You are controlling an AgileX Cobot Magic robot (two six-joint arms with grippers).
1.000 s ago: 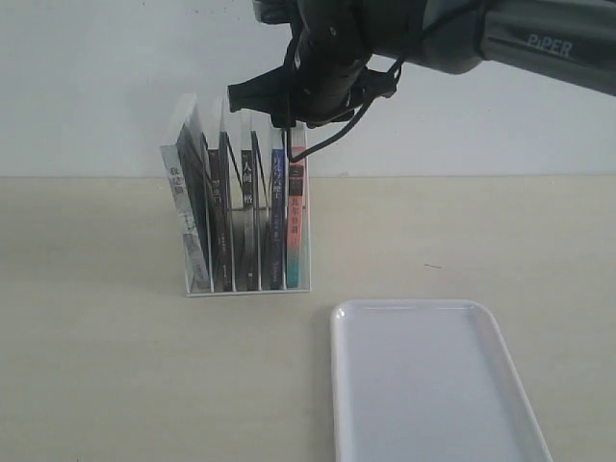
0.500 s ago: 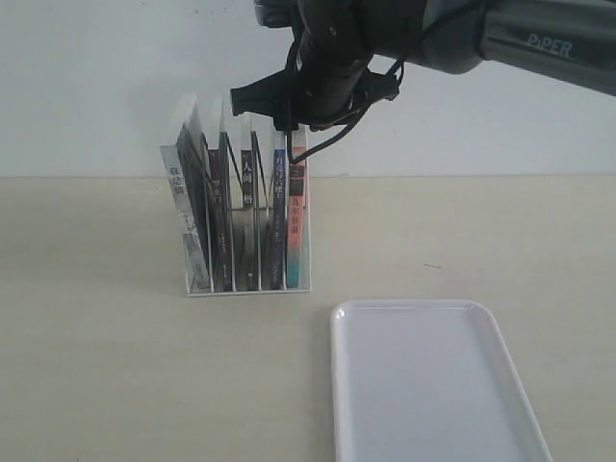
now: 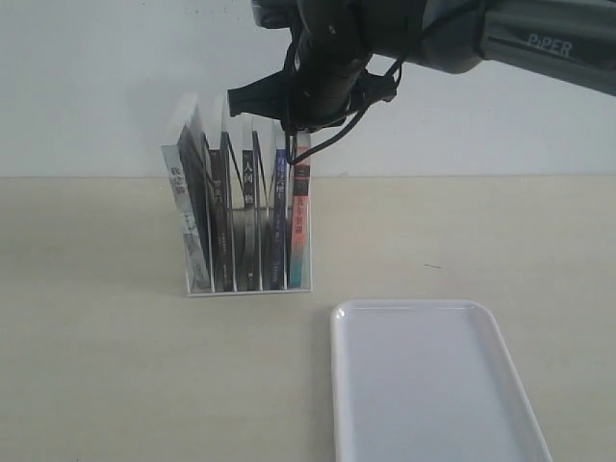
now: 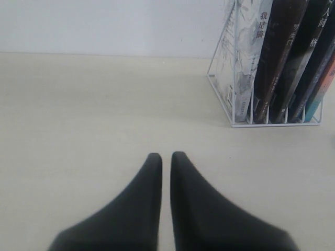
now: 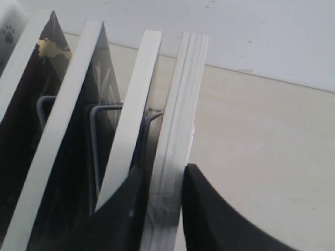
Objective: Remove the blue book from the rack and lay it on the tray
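Since the pale wooden table [image 3: 115,385] takes up most of the shot, I'll start there: everything sits on it, with a white wall behind. The black right arm [image 3: 539,43] reaches in from the upper right, over the rack.

The white tray [image 3: 404,304] lies flat on the near right side, apart from the rack and a bit toward the camera from it.

The wire rack [image 3: 248,290] stands upright near the back and holds five books, spines facing the exterior camera. From the left:
- a grey-white book [image 3: 183,221], leaning
- two black-spined books [image 3: 219,231]
- the blue book [image 3: 278,221], in the second slot from the right end
- the pink-and-teal-spined book [image 3: 299,231], just beside it in the end slot, its top tipped slightly outward

So the blue book is in the rack, not on the tray.

The right gripper [image 5: 165,168] is at the top of the rack's right end. In its wrist view the fingers [image 5: 204,209] press both sides of the outermost book's top edge, with bare table beyond. That looks like the pink-and-teal one rather than the thinner blue one next to it.

The left gripper [image 4: 166,155] hangs over bare table off to the rack's side. Its fingers are closed to a thin slit with nothing between them.
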